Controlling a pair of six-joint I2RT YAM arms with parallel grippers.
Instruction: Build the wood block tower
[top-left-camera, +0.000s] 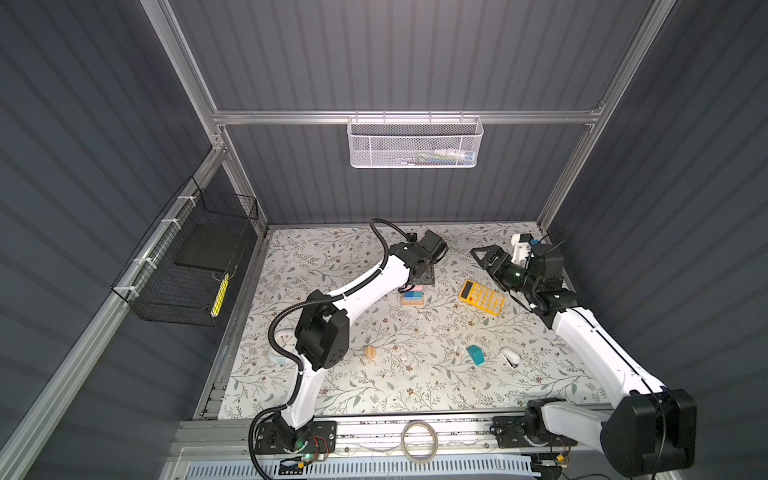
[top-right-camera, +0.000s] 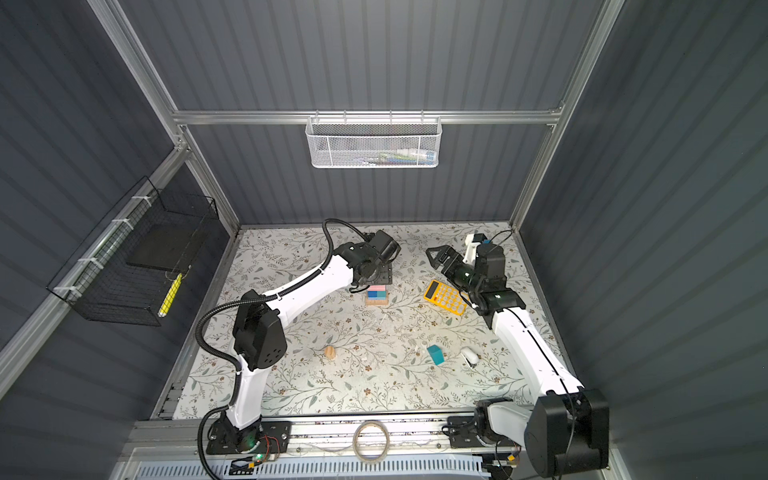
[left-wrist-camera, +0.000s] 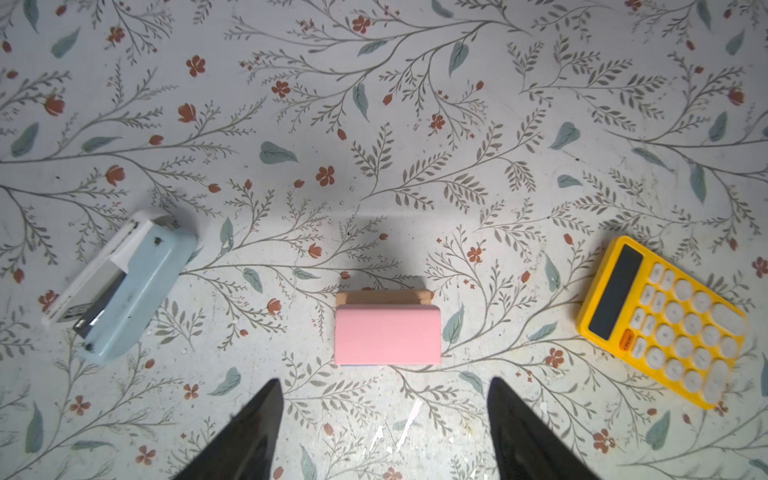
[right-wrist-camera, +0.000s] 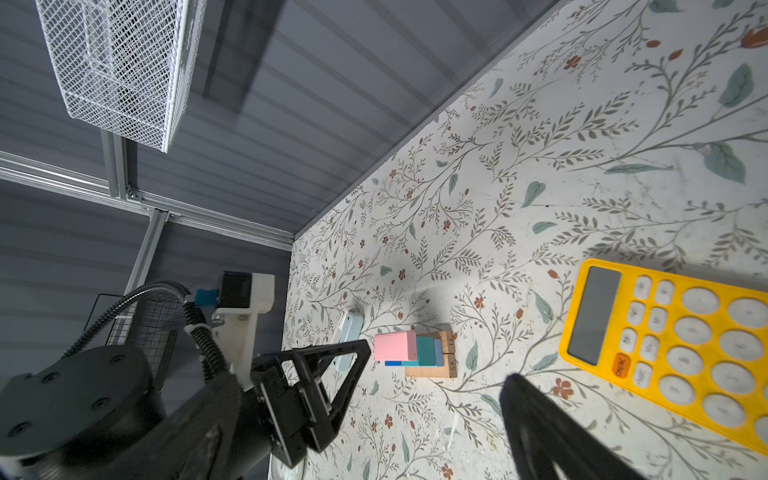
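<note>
dark ribbed walls (top-left-camera: 395, 54) enclose a floral tabletop (top-left-camera: 374, 386), mesh basket (top-left-camera: 415, 145) hung behind.

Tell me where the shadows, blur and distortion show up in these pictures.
Left wrist view: a soft dark shadow lies on the table beside the pink block, and the jaws are dark and soft-edged. Right wrist view: the calculator looks stretched towards the frame edge. In both top views: table bright, walls dim.

Left fingers (left-wrist-camera: 257, 432) point down, parted; right fingers (right-wrist-camera: 536, 419) parted wide.

Ahead of your left fingers (left-wrist-camera: 249, 436), in full view, the pink block (left-wrist-camera: 387, 334) hid nearly all the tower (left-wrist-camera: 382, 297) beneath it.
</note>
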